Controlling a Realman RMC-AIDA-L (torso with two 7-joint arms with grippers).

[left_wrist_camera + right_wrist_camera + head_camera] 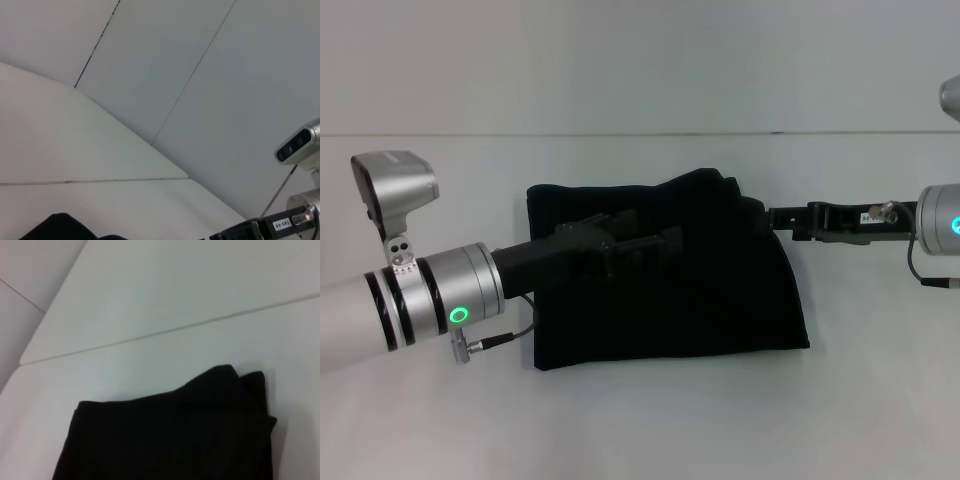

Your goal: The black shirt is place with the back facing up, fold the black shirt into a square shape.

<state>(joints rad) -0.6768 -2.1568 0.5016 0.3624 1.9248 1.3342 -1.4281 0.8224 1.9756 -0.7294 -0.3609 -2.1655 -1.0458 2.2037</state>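
The black shirt (720, 290) is lying nearly square; the left gripper (645, 250) is hovering over it, open, the right gripper (775, 220) at its edge, grip unreadable. Smoothing probably follows.

Black shirt (720, 300) folded, roughly square

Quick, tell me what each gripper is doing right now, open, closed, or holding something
Left gripper: over the black shirt, open.
Right gripper: at the shirt's right edge, state cannot be told.

Shirt (670, 290) lies folded mid desk (640, 430). Left tool (665, 245) is over it; right tool (780, 218) at its right edge.
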